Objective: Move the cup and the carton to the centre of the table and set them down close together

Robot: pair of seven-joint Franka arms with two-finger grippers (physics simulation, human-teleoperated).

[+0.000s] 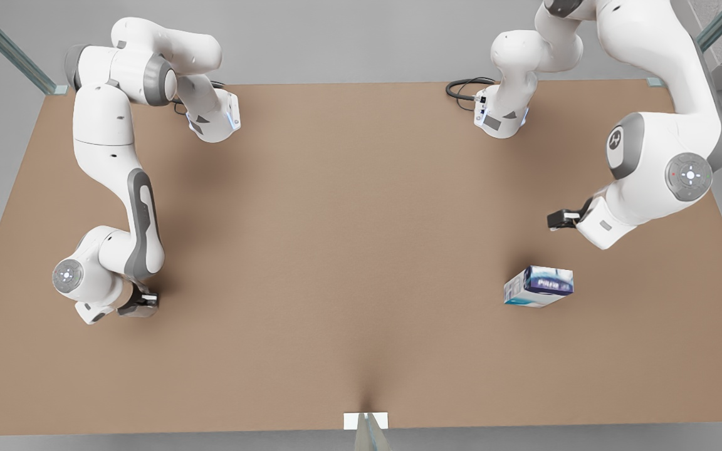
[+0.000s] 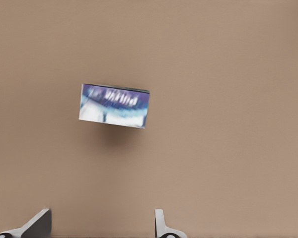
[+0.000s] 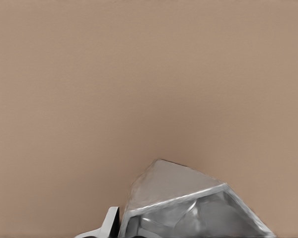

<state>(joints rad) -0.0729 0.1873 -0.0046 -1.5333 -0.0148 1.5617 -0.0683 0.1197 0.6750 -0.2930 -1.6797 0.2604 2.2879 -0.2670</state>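
Observation:
The carton (image 1: pixel 538 286), white with blue and teal print, lies on the brown table (image 1: pixel 336 250) at the front view's right; it is also in the left wrist view as the carton (image 2: pixel 114 105). My left gripper (image 1: pixel 560 218) hangs open above the table, a little behind the carton, touching nothing. At the front view's left, my right gripper (image 1: pixel 141 302) is low at the table. In the right wrist view the grey faceted cup (image 3: pixel 188 203) sits right at the gripper, and one finger (image 3: pixel 111 219) presses its side. The other finger is hidden behind the cup.
Both arm bases (image 1: pixel 214 119) (image 1: pixel 502 116) stand at the table's far edge, with a black cable (image 1: pixel 464 88) beside the one on the front view's right. A white bracket (image 1: pixel 365 420) sits at the middle of the near edge.

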